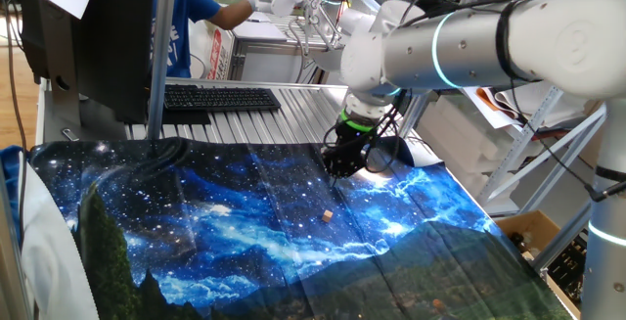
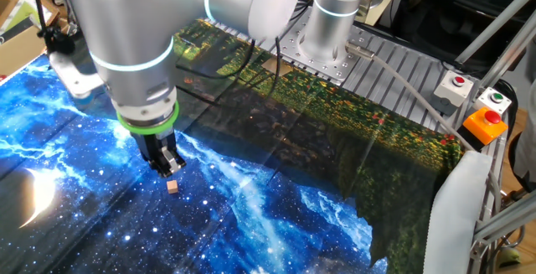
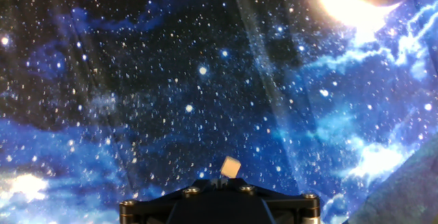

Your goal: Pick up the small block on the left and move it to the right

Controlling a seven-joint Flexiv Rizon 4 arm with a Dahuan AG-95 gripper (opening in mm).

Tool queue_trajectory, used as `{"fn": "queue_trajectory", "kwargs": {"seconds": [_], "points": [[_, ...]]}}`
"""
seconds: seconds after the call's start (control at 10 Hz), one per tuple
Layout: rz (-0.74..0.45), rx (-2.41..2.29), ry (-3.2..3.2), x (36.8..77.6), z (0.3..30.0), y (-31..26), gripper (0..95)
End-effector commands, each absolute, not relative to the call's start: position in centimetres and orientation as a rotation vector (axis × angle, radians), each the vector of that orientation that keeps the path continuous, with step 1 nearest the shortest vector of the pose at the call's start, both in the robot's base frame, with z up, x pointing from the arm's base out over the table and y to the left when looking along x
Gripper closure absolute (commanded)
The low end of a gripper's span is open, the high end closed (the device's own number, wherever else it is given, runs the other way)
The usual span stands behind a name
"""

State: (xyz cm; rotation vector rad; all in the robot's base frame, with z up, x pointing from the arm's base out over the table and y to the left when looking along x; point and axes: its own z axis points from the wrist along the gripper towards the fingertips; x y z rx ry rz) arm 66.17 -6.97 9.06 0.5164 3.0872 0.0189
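Observation:
The small block [image 1: 327, 216] is a tiny tan cube lying on the starry blue cloth [image 1: 225, 232]. It also shows in the other fixed view [image 2: 172, 187] and low in the hand view [image 3: 230, 167]. My gripper [image 1: 335, 173] hangs a little above the cloth, just beside and above the block and apart from it. In the other fixed view my gripper [image 2: 170, 165] shows its fingertips together with nothing between them. In the hand view only the black gripper body [image 3: 219, 203] shows at the bottom edge, with the block just beyond it.
A black keyboard [image 1: 220, 97] and a monitor [image 1: 98, 36] stand on the metal table behind the cloth. A button box with red, green and orange buttons [image 2: 481, 111] sits by the robot base [image 2: 327, 48]. A person in blue [image 1: 191, 17] is at the back.

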Motion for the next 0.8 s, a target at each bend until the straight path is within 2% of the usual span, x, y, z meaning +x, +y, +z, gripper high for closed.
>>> {"fn": "queue_trajectory", "kwargs": {"seconds": [0.1,0.8], "points": [[0.019,0.533,3.089,66.5,8.3,-6.6,95.0],[0.031,0.553,3.089,65.9,5.5,-7.3,95.0]]}}
